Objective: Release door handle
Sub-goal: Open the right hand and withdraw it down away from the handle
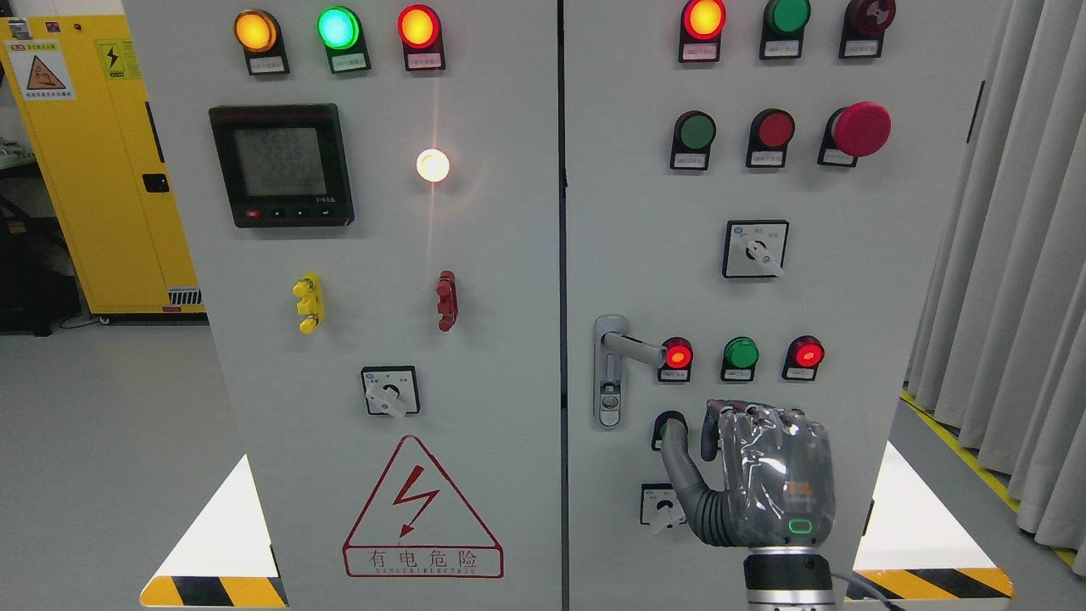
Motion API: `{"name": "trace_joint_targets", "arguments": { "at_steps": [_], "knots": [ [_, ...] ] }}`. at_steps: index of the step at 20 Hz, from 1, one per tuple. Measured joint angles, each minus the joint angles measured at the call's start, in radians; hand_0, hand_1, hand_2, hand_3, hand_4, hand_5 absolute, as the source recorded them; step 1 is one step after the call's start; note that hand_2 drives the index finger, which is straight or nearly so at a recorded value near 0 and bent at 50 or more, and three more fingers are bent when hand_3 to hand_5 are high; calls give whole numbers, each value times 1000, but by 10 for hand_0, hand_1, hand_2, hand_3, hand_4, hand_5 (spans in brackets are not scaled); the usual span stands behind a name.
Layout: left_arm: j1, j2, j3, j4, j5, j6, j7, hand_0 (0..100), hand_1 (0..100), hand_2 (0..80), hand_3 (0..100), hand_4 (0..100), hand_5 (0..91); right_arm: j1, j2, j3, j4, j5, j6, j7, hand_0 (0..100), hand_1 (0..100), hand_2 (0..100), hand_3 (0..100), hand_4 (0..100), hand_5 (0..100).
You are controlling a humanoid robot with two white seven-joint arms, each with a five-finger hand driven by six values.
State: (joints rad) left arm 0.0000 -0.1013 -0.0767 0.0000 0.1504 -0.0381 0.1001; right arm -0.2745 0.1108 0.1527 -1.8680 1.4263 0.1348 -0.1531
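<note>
My right hand (pixel 768 475) fingers relaxed, holding nothing, low on right door (pixel 916 255) below door handle (pixel 632 346), apart from it. Withdraw straight back, avoid buttons beside.

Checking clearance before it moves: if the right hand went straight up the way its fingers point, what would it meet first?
Probably the green button right above the right hand, though depth from the door is unclear. The door handle lies off to its left.
</note>
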Motion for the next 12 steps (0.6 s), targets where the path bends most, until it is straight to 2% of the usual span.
{"name": "trace_joint_targets", "arguments": {
  "at_steps": [1,2,3,5,7,12],
  "knots": [
    [0,0,0,0,0,0,0,120,556,0,0,0,0,13,-8,-6,-11,-7,-10,-8,450,374,338,504,543,437],
    [0,0,0,0,0,0,0,120,556,0,0,0,0,25,-18,-13,-21,-16,-24,-14,431,359,127,219,254,176],
    [0,0,0,0,0,0,0,120,556,0,0,0,0,34,-25,-19,-30,-28,-36,-23,425,356,120,198,241,158],
    [0,0,0,0,0,0,0,120,556,0,0,0,0,49,-40,-34,-46,-53,-60,-34,402,354,7,58,82,0],
    [0,0,0,0,0,0,0,120,556,0,0,0,0,59,-51,-54,-61,-71,-70,-41,380,350,0,0,0,0],
    [0,0,0,0,0,0,0,120,556,0,0,0,0,67,-73,-89,-85,-123,-122,-51,361,324,0,0,0,0]
  ]
}}
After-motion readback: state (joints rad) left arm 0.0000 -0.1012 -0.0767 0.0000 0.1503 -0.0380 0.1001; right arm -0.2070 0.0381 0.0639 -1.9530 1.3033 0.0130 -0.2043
